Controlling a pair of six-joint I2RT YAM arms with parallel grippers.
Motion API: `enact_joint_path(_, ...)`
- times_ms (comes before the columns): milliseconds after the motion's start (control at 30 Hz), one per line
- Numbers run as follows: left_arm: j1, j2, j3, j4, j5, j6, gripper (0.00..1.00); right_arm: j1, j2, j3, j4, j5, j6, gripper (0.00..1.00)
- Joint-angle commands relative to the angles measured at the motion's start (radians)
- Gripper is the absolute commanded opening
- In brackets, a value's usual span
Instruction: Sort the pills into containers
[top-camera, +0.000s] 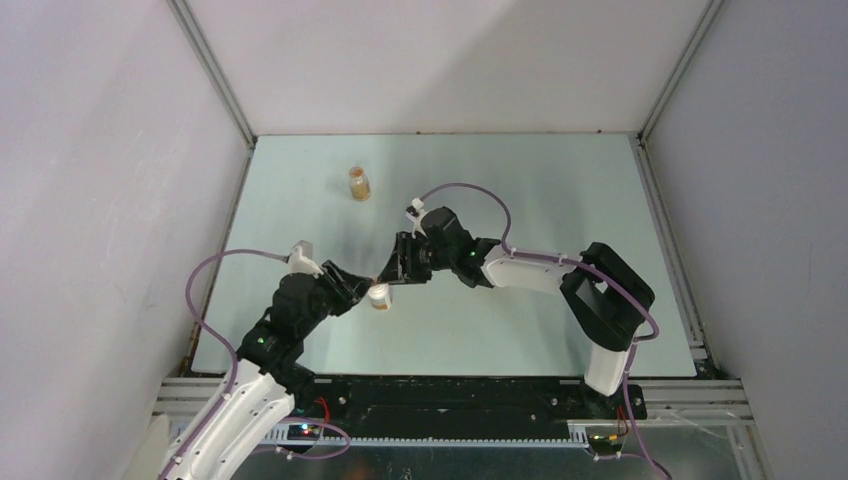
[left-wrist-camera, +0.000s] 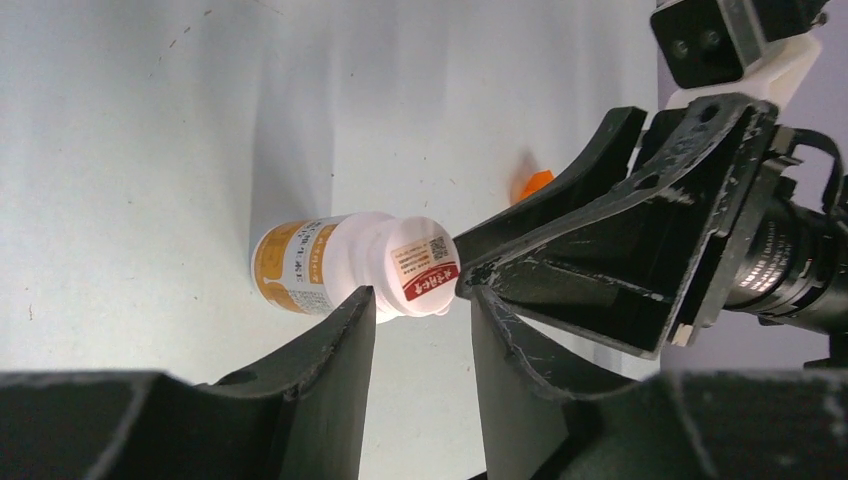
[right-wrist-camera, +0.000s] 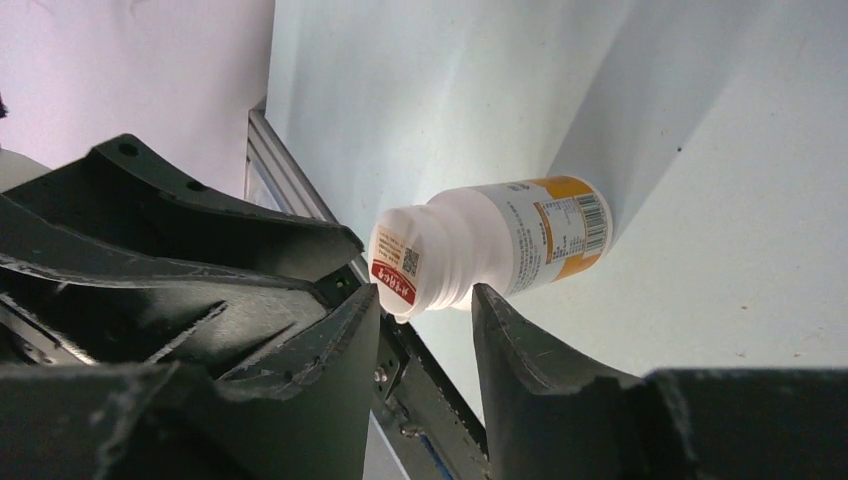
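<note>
Scuffed black left gripper (left-wrist-camera: 418, 310) & right gripper (right-wrist-camera: 425, 300) straddle round-capped white pill bottle (left-wrist-camera: 315, 262); can't tell if clamped

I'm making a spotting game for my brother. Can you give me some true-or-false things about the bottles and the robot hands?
1. Two bottles are in view. True: a white bottle and a small bottle, brownish.
2. The white bottle has lost its top. False: its white cap is on, with a red sticker.
3. Both hands are at the white bottle. True: the left hand and the right hand each have fingers on either side of its cap end.
4. The small bottle lies on its side. False: it stands upright, away from both hands.
5. The white bottle is wrapped in blue. False: its label is orange.
</note>
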Motion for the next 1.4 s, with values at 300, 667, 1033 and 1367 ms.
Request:
enact_joint_path(300,0.015,0.008,-0.056,0.095,-0.002,0.008,0.44,-0.001,0.040,0.055,-0.017,0.017,0.010,0.39)
enact_joint_path(667,0.031,0.010,-0.095,0.111,0.004,-0.040,0.41,0.009,0.059,0.054,-0.028,0.019,0.013,0.40)
enact_joint_path(1033,0.040,0.006,-0.114,0.145,0.091,-0.107,0.39,0.013,0.057,0.003,0.036,-0.014,0.087,0.37)
enact_joint_path(1367,0.041,0.004,-0.174,0.201,0.106,-0.131,0.32,0.031,0.091,-0.047,0.170,-0.068,0.172,0.32)
